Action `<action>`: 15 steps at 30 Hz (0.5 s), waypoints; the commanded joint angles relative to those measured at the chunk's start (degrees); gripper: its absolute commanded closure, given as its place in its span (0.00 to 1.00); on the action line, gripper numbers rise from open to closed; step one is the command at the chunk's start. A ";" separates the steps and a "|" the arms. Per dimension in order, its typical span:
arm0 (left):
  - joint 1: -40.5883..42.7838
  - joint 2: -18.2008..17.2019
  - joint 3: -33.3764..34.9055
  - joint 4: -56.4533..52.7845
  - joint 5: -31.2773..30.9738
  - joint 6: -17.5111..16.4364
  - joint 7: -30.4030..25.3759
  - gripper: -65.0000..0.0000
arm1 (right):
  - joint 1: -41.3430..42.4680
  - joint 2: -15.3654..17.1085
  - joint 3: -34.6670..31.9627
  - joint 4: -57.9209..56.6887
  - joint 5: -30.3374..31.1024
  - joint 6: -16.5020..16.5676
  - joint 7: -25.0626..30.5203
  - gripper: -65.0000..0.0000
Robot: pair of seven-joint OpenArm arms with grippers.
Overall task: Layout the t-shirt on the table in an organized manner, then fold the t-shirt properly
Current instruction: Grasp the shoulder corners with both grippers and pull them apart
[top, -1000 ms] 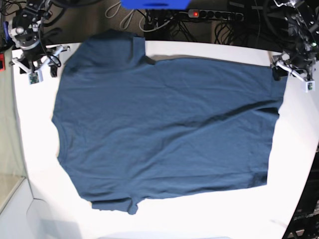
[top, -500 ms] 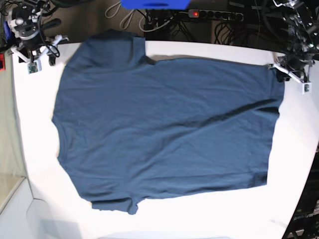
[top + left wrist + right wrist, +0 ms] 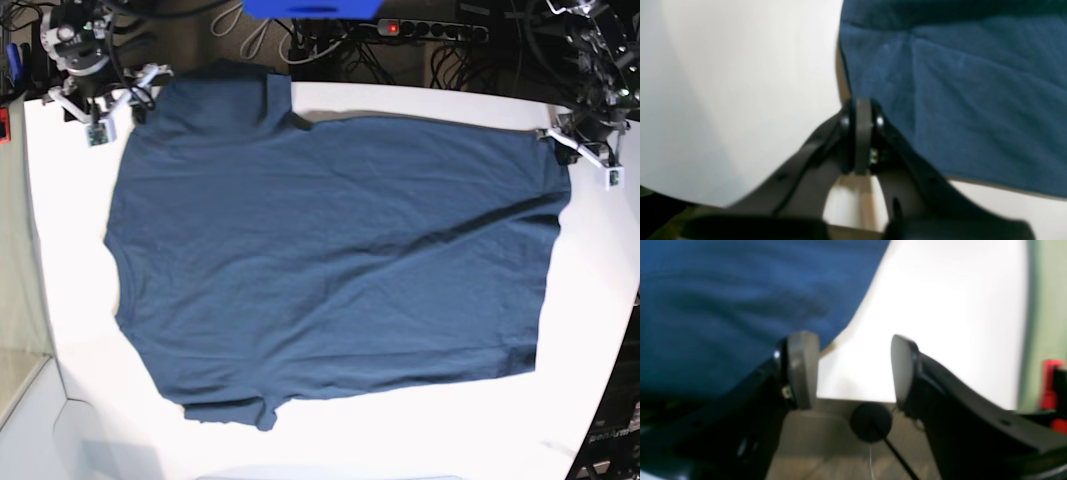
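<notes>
The t-shirt [image 3: 330, 260] is lying flat on the tabletop [image 3: 80, 330]. The left tool [image 3: 575, 143] is now pinching shut at its hem corner; whether cloth is caught is unclear. The right tool [image 3: 115, 100], jaws wide, is moving toward the sleeve.

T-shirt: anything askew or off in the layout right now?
Mostly flat, nothing damaged. The t-shirt lies spread on the table, but its far sleeve overhangs the table's back edge, and a long diagonal crease runs toward the hem corner, where the shut left gripper sits.
</notes>
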 commanded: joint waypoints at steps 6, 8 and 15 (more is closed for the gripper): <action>0.22 -0.50 0.09 0.39 0.90 -0.29 1.67 1.00 | -0.40 0.26 -0.99 1.01 0.47 -0.27 -4.36 0.43; 0.22 -0.50 0.09 0.39 0.90 -0.29 1.67 1.00 | -1.02 0.26 -1.34 1.01 0.47 -0.27 -5.59 0.43; 0.22 -0.50 0.09 0.39 0.90 -0.29 1.67 1.00 | -3.13 0.26 -7.50 1.10 0.47 -0.27 -6.21 0.43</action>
